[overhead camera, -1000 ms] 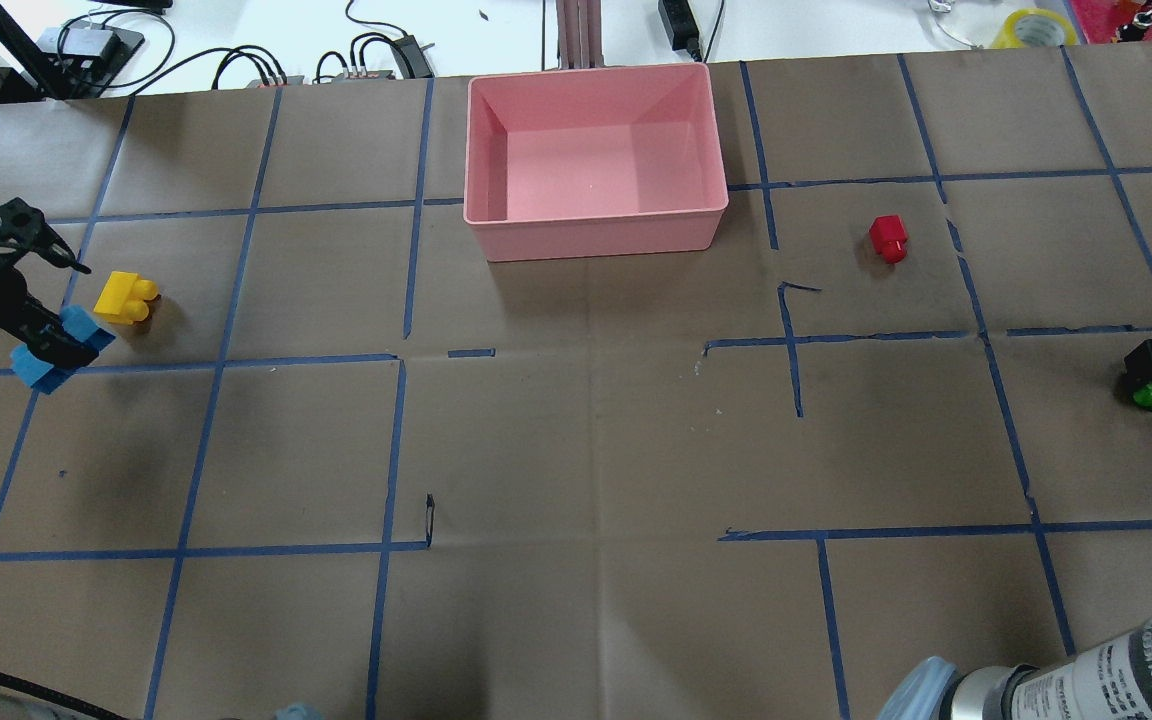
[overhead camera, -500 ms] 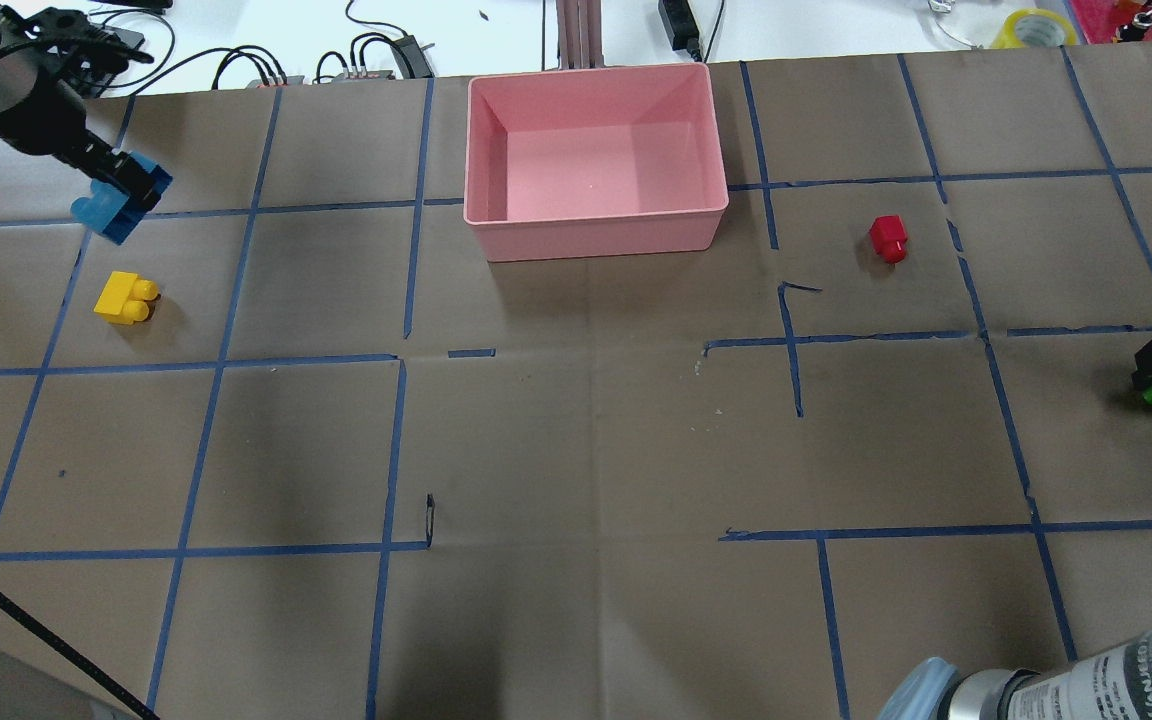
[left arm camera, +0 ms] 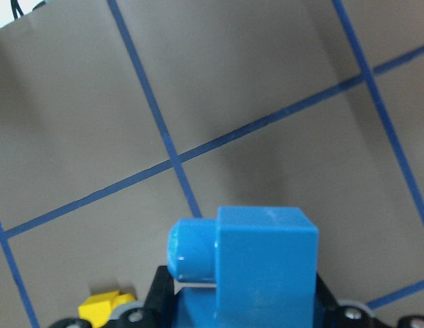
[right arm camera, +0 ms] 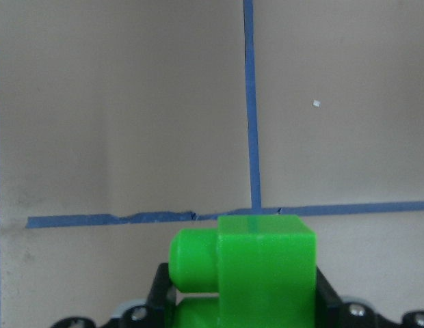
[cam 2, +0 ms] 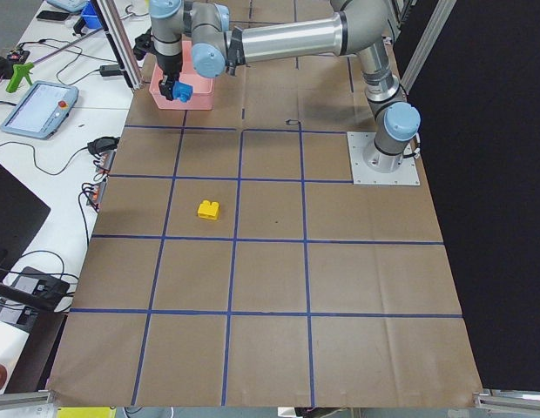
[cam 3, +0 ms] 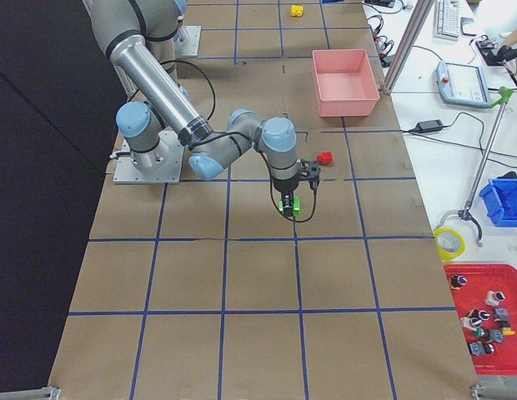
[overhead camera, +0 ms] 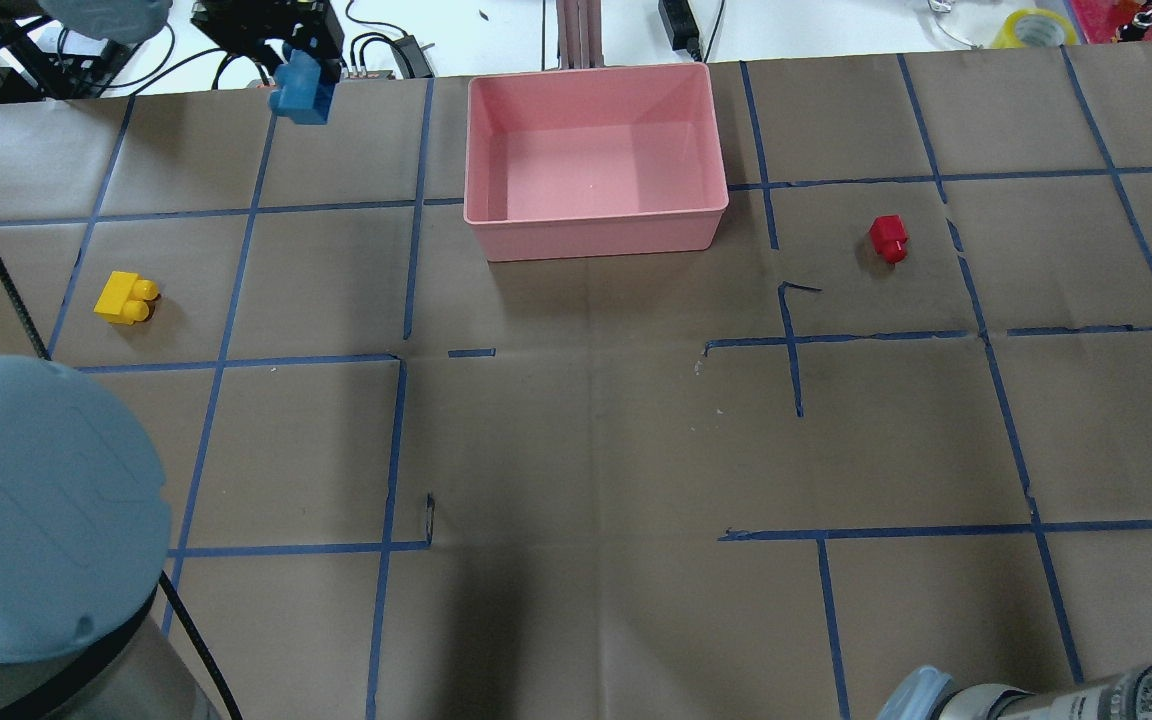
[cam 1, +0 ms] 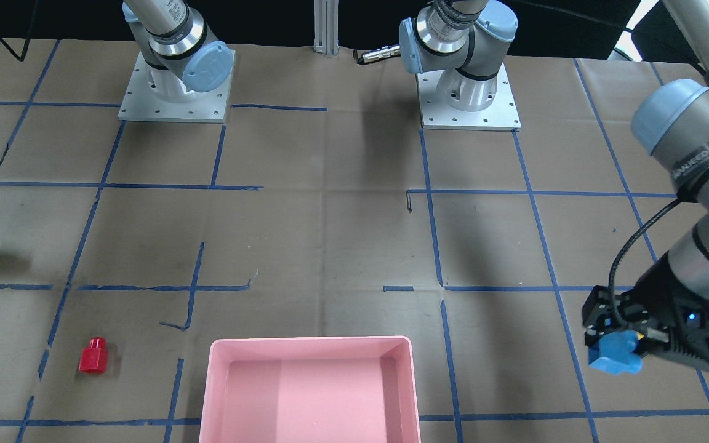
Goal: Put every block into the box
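My left gripper (overhead camera: 298, 68) is shut on the blue brick (overhead camera: 302, 94) and holds it in the air at the table's far edge, left of the pink box (overhead camera: 596, 238). The blue brick also shows in the front-facing view (cam 1: 614, 357) and the left wrist view (left arm camera: 263, 263). My right gripper (right arm camera: 243, 301) is shut on the green brick (right arm camera: 263, 270), raised above the paper; the brick also shows in the right exterior view (cam 3: 288, 205). The yellow brick (overhead camera: 124, 298) lies at the left. The red brick (overhead camera: 888, 238) lies right of the box, which is empty.
Cables and electronics (overhead camera: 376, 52) lie beyond the table's far edge, with a roll of tape (overhead camera: 1036, 25) at the far right. My left arm's elbow (overhead camera: 36, 520) fills the overhead view's lower left. Both arm bases (cam 1: 468, 92) stand on the robot's side.
My left gripper has lifted the blue brick away from beside the yellow brick and carried it far and rightward toward the box. My right gripper with the green brick has left the overhead view's right edge.
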